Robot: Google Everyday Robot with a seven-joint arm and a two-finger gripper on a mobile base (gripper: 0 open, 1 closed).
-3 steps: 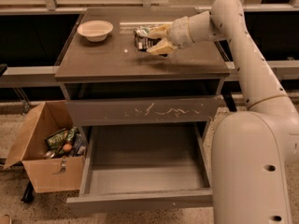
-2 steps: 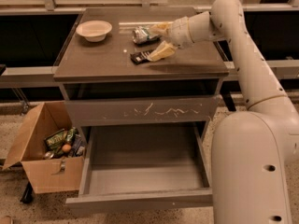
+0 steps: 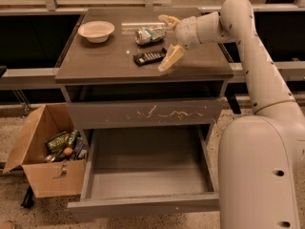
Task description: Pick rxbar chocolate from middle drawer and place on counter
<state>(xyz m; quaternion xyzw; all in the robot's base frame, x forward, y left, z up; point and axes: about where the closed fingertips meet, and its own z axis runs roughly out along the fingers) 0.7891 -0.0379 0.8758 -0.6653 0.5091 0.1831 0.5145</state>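
My gripper (image 3: 170, 39) is spread wide over the counter surface (image 3: 105, 56), the rxbar chocolate (image 3: 149, 57) lies there out of the open middle drawer (image 3: 147, 175), so my job looks done.

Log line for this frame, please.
gripper: open, above counter, holding nothing | rxbar chocolate: flat on counter, free of gripper | middle drawer: open, nothing seen inside | drink can: lying behind bar

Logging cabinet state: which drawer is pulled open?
The plain-fronted middle drawer, below the shut, scratch-marked drawer; the gripper hangs over the counter, fingers open, beside the rxbar chocolate.
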